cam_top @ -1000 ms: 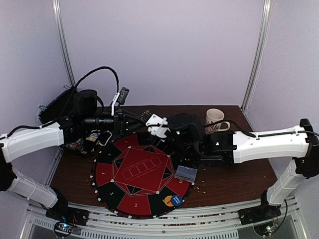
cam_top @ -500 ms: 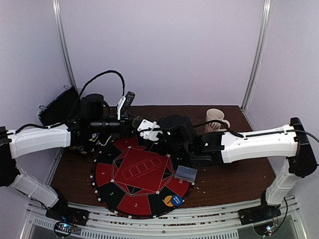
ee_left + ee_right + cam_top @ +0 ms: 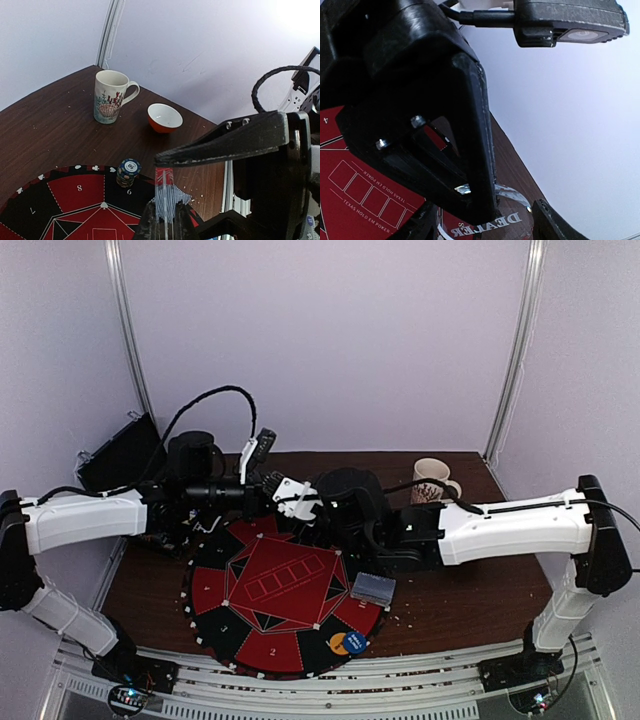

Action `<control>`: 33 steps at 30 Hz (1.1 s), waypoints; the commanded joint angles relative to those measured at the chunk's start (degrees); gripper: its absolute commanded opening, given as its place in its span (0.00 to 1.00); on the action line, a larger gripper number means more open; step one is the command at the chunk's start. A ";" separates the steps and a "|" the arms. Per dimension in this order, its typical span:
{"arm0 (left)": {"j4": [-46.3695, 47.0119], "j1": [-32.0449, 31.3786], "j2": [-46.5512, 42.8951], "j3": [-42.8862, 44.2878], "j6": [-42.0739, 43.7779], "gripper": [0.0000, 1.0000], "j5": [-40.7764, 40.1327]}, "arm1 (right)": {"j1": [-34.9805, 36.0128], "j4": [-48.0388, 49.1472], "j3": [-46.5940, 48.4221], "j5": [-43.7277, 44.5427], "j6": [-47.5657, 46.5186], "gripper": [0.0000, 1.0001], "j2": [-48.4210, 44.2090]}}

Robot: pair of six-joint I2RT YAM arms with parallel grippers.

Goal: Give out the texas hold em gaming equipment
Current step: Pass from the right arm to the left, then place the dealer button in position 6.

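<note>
Left fingers (image 3: 225,145) are pinching the clear DEALER button, held edge-on just over the far edge of the poker mat (image 3: 75,192), near the chip stack (image 3: 128,172) sitting by seat 6. Right fingers (image 3: 465,125) are standing partly apart and gripping the same clear DEALER button (image 3: 492,218) above the mat's far edge. The card deck (image 3: 373,589) is lying on the mat's right side, and the blue and orange chips (image 3: 347,643) are sitting at its near edge. The mug (image 3: 109,96) and bowl (image 3: 164,117) are sitting on the tabletop (image 3: 45,130) beyond the mat. Risks, as I judge them: in the top view both wrists are crowding the same spot, so any sideways move could be bumping arm into arm. The button is caught on a thin edge and could be slipping. The slick button could be popping out. A low sweep could be toppling the chip stack.
</note>
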 commanded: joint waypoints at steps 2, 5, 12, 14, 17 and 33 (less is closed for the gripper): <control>1.00 1.91 0.47 1.99 -3.57 0.00 -2.81 | -0.63 3.14 -1.72 4.07 -2.58 0.81 -3.61; -1.65 6.40 2.87 3.28 -7.84 0.00 -6.60 | -1.46 1.10 -1.97 3.00 0.88 0.95 -6.01; -3.26 17.95 13.51 4.39 -14.55 0.00 -12.55 | -8.72 -7.74 -1.20 -9.48 16.81 1.00 -11.36; -4.20 18.94 16.77 6.59 -14.29 0.00 -13.35 | -9.83 -8.21 -1.97 -11.36 19.17 1.00 -12.14; -4.40 19.42 21.13 9.29 -13.20 0.00 -15.37 | -10.24 -8.95 -2.82 -11.84 20.40 1.00 -12.58; -1.06 22.31 32.26 8.77 -21.27 0.00 -12.37 | -10.45 -11.22 -2.16 -15.09 21.47 1.00 -11.19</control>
